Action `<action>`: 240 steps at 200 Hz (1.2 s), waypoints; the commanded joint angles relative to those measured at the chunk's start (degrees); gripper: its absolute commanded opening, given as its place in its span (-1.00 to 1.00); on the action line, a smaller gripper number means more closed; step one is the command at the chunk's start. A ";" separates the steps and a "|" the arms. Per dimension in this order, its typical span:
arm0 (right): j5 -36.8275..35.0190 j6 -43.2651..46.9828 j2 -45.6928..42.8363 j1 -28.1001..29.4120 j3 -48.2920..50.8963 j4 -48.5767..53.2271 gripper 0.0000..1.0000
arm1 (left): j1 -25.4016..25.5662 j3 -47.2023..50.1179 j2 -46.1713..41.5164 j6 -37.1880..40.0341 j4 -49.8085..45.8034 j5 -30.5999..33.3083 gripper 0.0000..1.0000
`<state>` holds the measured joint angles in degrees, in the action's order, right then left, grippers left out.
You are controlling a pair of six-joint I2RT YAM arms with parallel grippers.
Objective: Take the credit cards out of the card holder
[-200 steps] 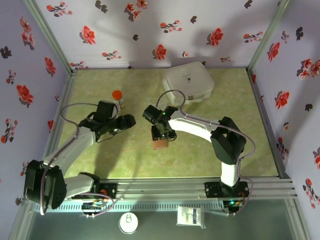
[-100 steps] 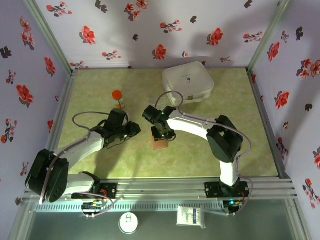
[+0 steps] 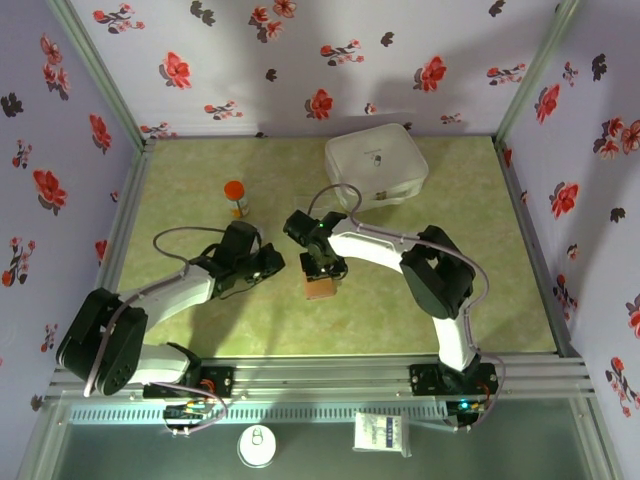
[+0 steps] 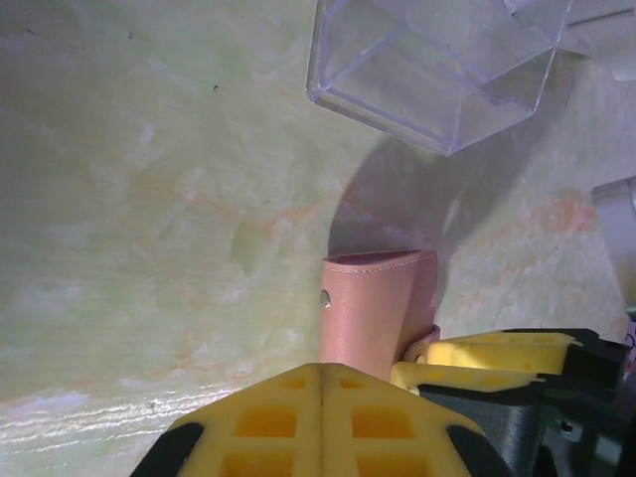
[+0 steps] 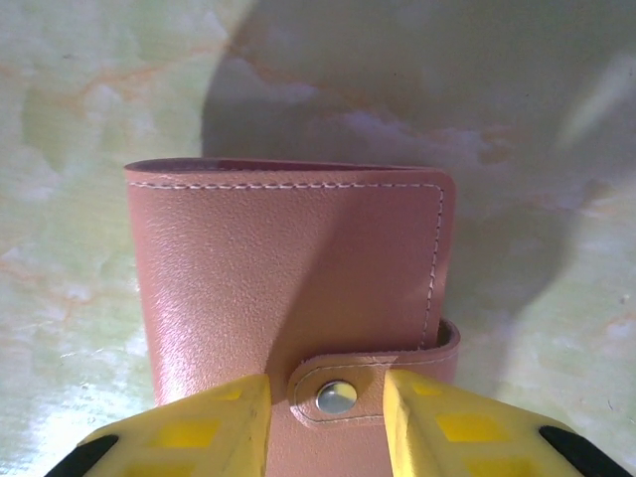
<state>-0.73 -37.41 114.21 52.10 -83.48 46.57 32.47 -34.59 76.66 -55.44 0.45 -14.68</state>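
The card holder [image 3: 320,288] is a pink leather wallet lying on the green table, folded, with its strap snapped. It fills the right wrist view [image 5: 288,278] and sits just past my left fingers in the left wrist view [image 4: 373,308]. The credit cards are hidden inside it. My right gripper [image 3: 322,268] is down over the wallet, its yellow jaws partly apart [image 5: 326,397] and straddling the snap tab [image 5: 336,396] without pinching it. My left gripper [image 3: 272,263] sits just left of the wallet, shut with nothing in it [image 4: 323,373].
A clear plastic tray [image 4: 437,70] lies just beyond the wallet. A white rounded square case [image 3: 376,165] stands at the back right. An orange-capped bottle [image 3: 235,197] stands at the back left. Flowered walls close in three sides.
My left arm has swung right toward the wallet and its jaws have closed. My right gripper's jaws have narrowed over the wallet's strap; the wallet has stayed in place.
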 commanded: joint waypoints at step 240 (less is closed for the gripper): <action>4.78 0.75 -10.98 -4.99 8.02 -5.04 -0.82 | 7.36 -7.88 20.93 -3.05 5.43 -3.41 -1.00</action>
<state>5.80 -37.41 106.02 47.51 -75.59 39.22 39.40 -42.44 95.44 -57.34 6.85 -18.70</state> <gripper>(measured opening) 0.087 0.050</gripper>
